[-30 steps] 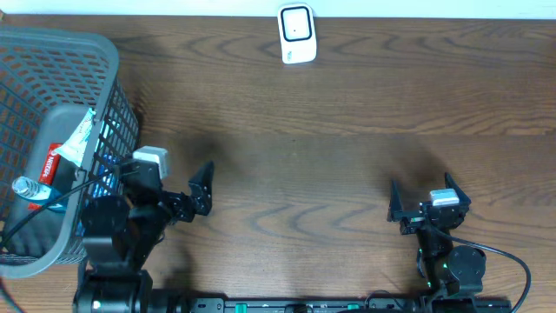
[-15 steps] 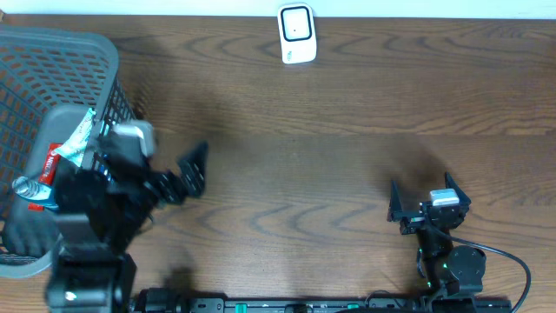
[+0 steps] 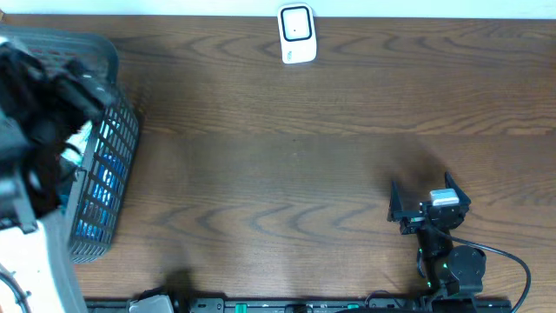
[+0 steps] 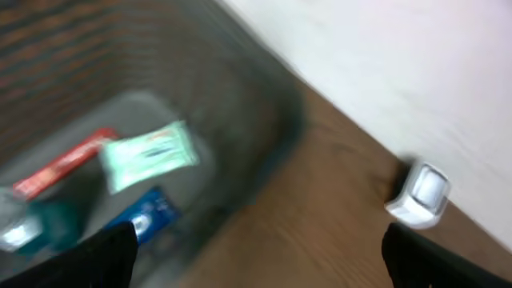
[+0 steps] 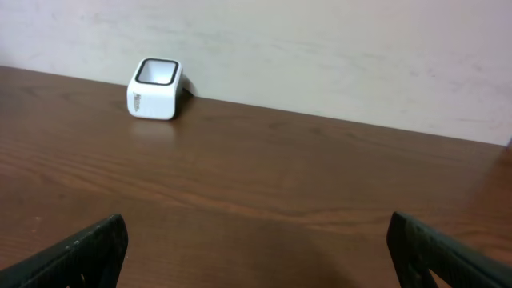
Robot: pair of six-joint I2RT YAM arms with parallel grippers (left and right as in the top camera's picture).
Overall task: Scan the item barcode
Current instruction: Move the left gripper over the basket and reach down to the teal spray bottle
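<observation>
Item for scanning: none is picked out yet; we see a green pack [image 4: 150, 154], a red pack [image 4: 64, 162] and a blue pack [image 4: 144, 218] lying in the grey basket [image 3: 109, 174] at the left end of the table [image 3: 287, 174]. We judge the step in hand to be the reach into the basket. The left gripper [image 4: 264, 256] hovers above it, fingers spread wide and holding nothing; the right gripper [image 3: 424, 202] sits near the front edge, likewise wide and empty. The next move calls for a descent onto one pack and a closing grasp, then carriage to the white scanner [image 3: 296, 35]. Only the left wrist view shows the contents, though blurred; overhead, the left arm [image 3: 35, 104] hides most of them.
</observation>
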